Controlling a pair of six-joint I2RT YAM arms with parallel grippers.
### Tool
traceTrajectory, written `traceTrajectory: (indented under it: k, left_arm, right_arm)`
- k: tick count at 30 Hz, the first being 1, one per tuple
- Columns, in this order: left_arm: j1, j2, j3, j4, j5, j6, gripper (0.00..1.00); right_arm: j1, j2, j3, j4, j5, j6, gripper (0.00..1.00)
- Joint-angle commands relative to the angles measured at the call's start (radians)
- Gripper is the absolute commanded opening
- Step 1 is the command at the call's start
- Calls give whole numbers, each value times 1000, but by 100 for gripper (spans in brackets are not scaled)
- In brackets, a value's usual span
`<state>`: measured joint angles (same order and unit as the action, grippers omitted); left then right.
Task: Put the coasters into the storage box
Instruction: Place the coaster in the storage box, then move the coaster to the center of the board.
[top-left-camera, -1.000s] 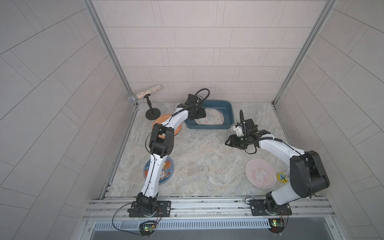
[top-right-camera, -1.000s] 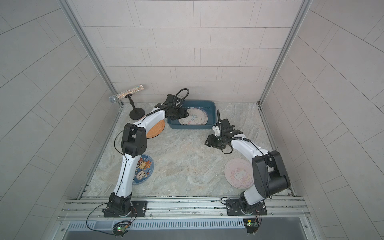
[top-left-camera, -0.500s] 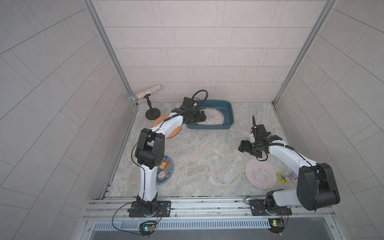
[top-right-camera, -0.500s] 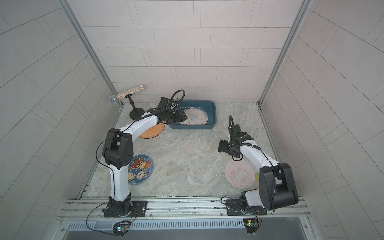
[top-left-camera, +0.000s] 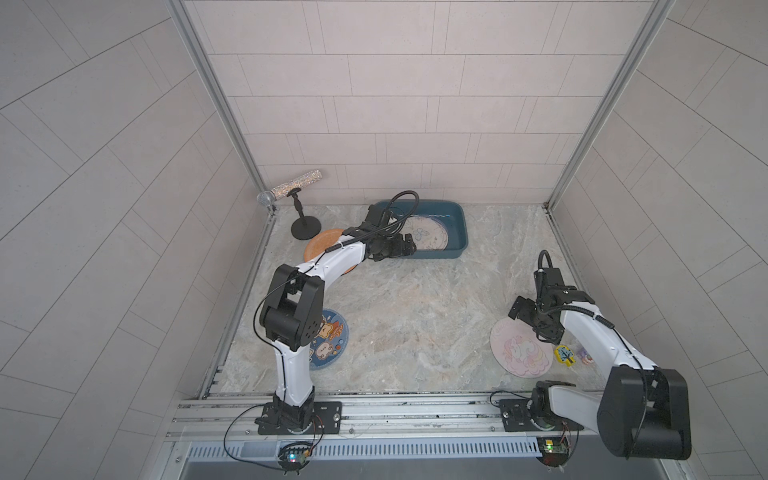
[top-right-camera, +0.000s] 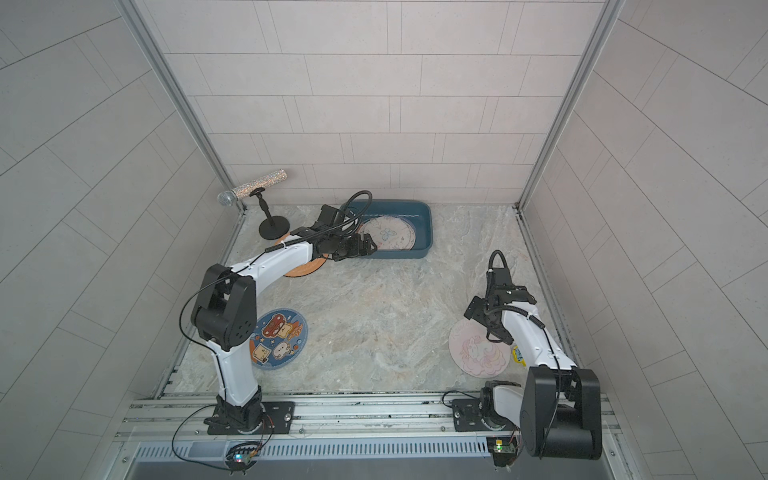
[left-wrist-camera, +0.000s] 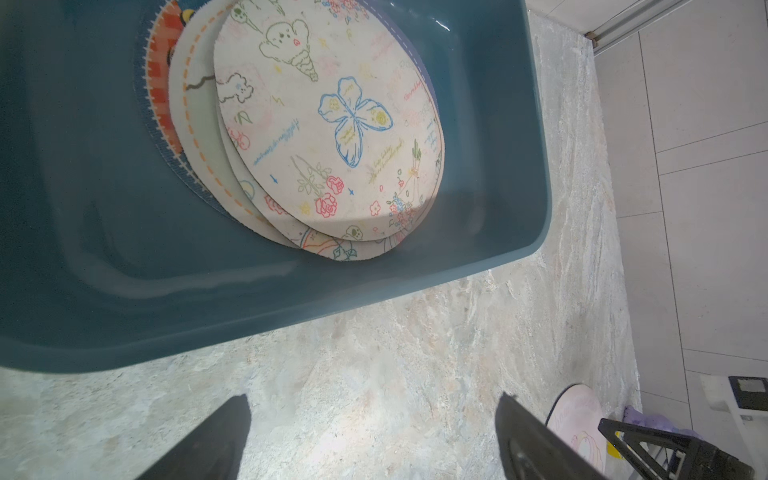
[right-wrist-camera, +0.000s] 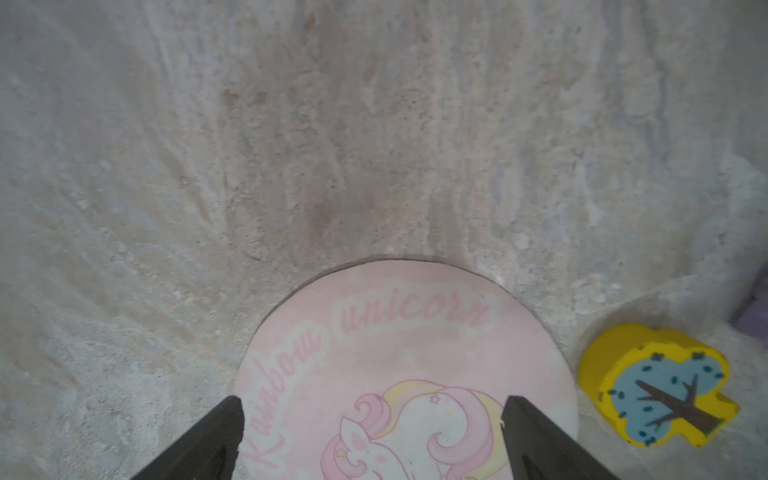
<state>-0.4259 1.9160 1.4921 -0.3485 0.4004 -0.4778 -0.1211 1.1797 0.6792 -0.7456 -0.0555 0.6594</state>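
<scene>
Right wrist view showed the right gripper (right-wrist-camera: 372, 399) spread wide and empty over the pink coaster (right-wrist-camera: 405, 353), which lay flat on the table (right-wrist-camera: 291, 145). The left gripper (left-wrist-camera: 373, 397), equally wide and empty, hung beside the box (left-wrist-camera: 291, 303) holding stacked coasters (left-wrist-camera: 332, 124). The pink one looked thin, light and floppy, best pinched at its rim.

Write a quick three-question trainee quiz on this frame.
1. True or false: the left gripper is holding a coaster.
2. Which coaster lies closest to the right gripper? A) plain orange coaster B) pink unicorn coaster C) blue toast-print coaster
3. How many coasters lie on the table outside the storage box?
Key: 1 false, it is open and empty. 2 B. 3 three: the plain orange coaster, pink unicorn coaster and blue toast-print coaster.
</scene>
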Motion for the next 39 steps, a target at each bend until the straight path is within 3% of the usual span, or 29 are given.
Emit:
traceTrajectory:
  k: [1, 15, 29, 39]
  left_arm:
    - [-1, -39, -16, -3, 18, 11, 97]
    - [-17, -64, -10, -67, 13, 29, 98]
    - [-30, -57, 14, -89, 3, 30, 99]
    - [-30, -64, 7, -91, -3, 36, 99]
  right_arm:
    - [-24, -6, -14, -74, 62, 71, 100]
    - [-109, -185, -164, -88, 65, 157, 100]
    - [-160, -180, -207, -92, 71, 152, 100]
    - [-193, -120, -244, 12, -30, 128, 99]
